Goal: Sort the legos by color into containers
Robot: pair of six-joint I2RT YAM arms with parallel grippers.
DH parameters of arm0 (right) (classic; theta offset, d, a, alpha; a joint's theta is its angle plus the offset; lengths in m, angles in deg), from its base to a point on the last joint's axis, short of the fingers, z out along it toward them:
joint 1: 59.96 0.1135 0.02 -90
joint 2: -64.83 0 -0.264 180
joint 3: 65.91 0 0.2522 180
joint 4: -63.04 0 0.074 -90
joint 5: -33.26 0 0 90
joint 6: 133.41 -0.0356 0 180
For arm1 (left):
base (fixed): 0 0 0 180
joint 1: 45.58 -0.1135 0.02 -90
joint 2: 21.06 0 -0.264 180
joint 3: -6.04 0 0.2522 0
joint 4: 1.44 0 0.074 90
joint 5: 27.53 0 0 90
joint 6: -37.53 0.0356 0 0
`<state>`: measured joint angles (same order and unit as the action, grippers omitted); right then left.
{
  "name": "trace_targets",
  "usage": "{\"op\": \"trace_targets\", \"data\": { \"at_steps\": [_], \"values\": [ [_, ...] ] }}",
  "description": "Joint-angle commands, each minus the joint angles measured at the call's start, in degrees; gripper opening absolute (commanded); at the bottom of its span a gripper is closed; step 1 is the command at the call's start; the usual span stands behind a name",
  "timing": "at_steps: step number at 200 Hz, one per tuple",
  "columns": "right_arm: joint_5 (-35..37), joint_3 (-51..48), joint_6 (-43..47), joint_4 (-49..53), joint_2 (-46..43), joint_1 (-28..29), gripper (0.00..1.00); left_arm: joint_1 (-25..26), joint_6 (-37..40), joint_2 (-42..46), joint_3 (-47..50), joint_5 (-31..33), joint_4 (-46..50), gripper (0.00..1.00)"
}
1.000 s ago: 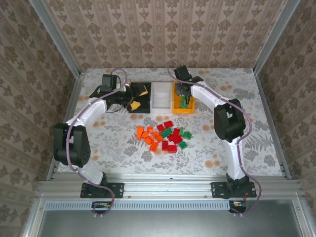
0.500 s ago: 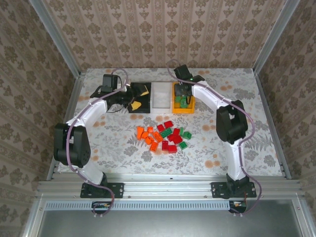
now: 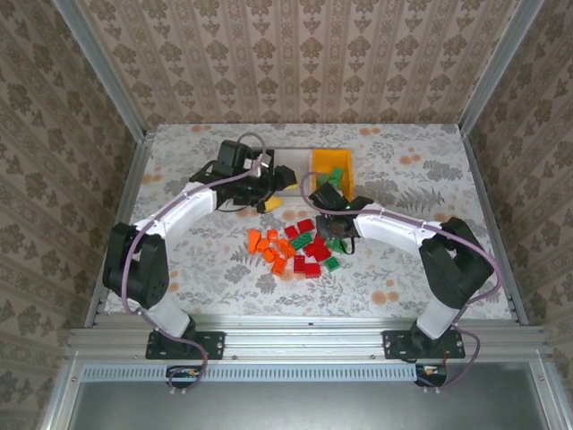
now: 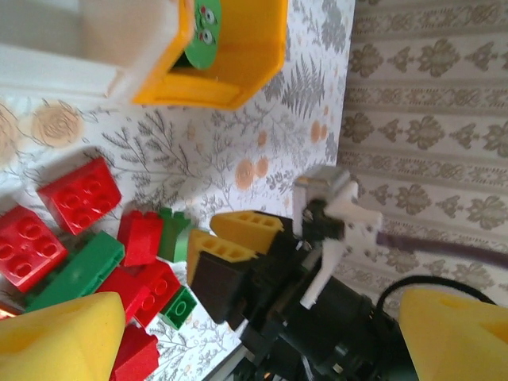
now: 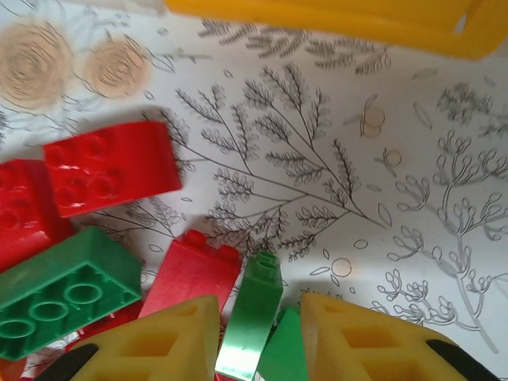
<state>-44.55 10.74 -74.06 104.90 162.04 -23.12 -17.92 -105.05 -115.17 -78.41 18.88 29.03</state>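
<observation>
Right gripper [image 5: 260, 308] of mine is closing on a glossy, studded green brick [image 5: 249, 333] at the lego pile [image 3: 288, 249], right edge; top view adds my left gripper [image 3: 274, 191], jaws wide apart, left of the yellow bin [image 3: 316, 170].

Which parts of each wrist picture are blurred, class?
Left wrist view: fingertips of the left gripper and white bin are blurred, red legos sharper; right wrist view: tablecloth print crisp, fingers of the right gripper, around a green lego, softer.

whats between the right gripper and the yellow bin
Right wrist view: a green lego stands between the fingers of the right gripper; past it, bare floral tablecloth up to the yellow bin.
</observation>
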Motion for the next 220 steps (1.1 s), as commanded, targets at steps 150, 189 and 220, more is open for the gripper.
{"op": "trace_targets", "data": {
  "at_steps": [150, 189, 220],
  "values": [
    [1.2, -2.8, -3.4, -4.6, 4.3, 0.0, 0.27, 1.0, 2.3, -1.8, -0.9, 1.1, 2.4, 0.92],
    [2.0, -2.1, -2.8, -5.2, 4.7, -0.1, 0.19, 1.0, 2.3, -2.0, -1.0, 1.1, 2.4, 0.92],
    [3.1, -1.1, -2.4, -5.2, 3.3, -0.1, 0.16, 0.4, 2.4, -1.8, -1.3, 0.8, 2.7, 0.92]
  ]
}}
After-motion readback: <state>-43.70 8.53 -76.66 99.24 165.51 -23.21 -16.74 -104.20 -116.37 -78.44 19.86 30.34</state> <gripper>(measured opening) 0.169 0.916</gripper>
